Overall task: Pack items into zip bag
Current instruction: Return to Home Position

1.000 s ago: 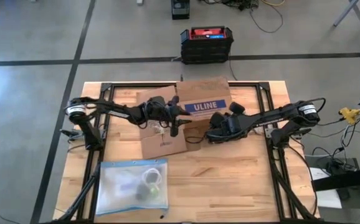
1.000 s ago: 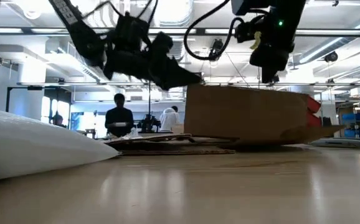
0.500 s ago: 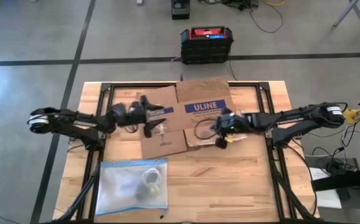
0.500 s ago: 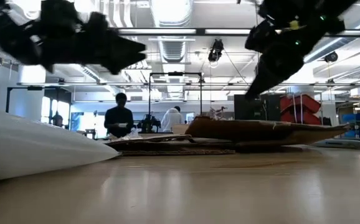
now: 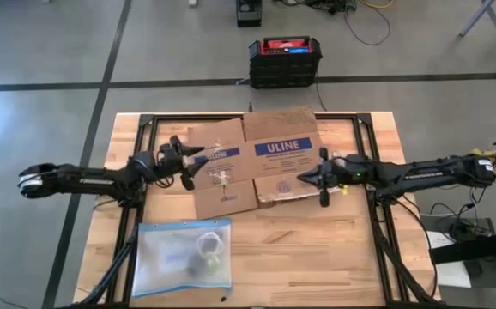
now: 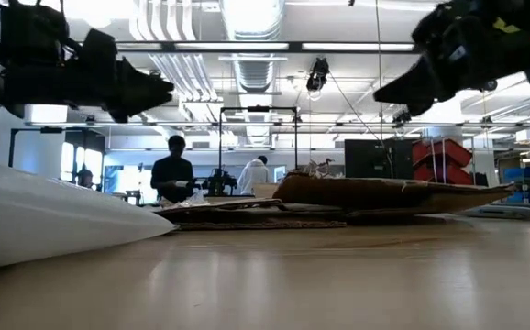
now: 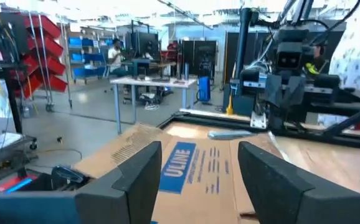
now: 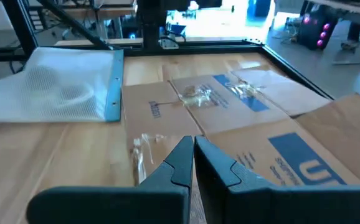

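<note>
The zip bag (image 5: 182, 257) lies flat on the table near the left front corner, its blue zip strip (image 8: 113, 87) toward the cardboard. Dark and pale items (image 5: 205, 251) show through it. Pieces of clear tape are stuck to the flattened ULINE cardboard (image 5: 269, 163). My left gripper (image 5: 190, 160) hangs open above the cardboard's left edge, pointing level toward the right. My right gripper (image 5: 304, 178) is shut with nothing in it and hangs over the cardboard's right part, pointing left. Both are well clear of the bag.
The brown cardboard (image 8: 292, 149) covers the middle of the table. Clear tape is stuck to it in the right wrist view. A black metal frame (image 5: 145, 120) runs along the table's sides. People stand in the room far beyond the table (image 6: 175, 174).
My left arm has drawn back from the middle of the cardboard toward the table's left edge. My right gripper has tipped from pointing down to nearly level. The raised part of the cardboard has sunk flat.
</note>
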Action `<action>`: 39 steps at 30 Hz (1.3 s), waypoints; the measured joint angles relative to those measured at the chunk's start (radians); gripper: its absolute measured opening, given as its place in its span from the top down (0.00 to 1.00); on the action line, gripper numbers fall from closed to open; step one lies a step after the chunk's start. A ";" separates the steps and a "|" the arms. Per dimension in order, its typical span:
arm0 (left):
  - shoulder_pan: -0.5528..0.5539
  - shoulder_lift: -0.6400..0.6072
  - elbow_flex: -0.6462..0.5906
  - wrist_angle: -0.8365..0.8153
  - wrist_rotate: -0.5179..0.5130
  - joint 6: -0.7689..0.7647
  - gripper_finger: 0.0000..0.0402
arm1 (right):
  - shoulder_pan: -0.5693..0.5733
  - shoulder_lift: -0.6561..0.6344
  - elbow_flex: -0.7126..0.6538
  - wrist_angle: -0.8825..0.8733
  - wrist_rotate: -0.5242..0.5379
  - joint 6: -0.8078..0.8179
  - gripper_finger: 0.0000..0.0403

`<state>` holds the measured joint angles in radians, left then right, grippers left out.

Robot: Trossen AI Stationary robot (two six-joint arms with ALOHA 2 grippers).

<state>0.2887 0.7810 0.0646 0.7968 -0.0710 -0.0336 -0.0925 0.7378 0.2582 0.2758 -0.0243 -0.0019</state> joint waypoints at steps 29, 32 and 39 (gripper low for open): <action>-0.428 -0.783 -0.045 -0.623 -0.242 0.059 0.74 | 0.000 -0.591 -0.147 -0.255 -0.001 -0.031 1.00; -0.421 -0.777 -0.046 -0.634 -0.191 0.038 0.77 | 0.000 -0.697 -0.149 -0.378 -0.003 -0.005 1.00; -0.403 -0.774 -0.045 -0.598 -0.089 -0.038 0.89 | 0.000 -0.687 -0.158 -0.396 0.002 0.015 1.00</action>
<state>-0.1144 0.0068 0.0193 0.1983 -0.1601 -0.0717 -0.0921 0.0511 0.1004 -0.1205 -0.0224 0.0130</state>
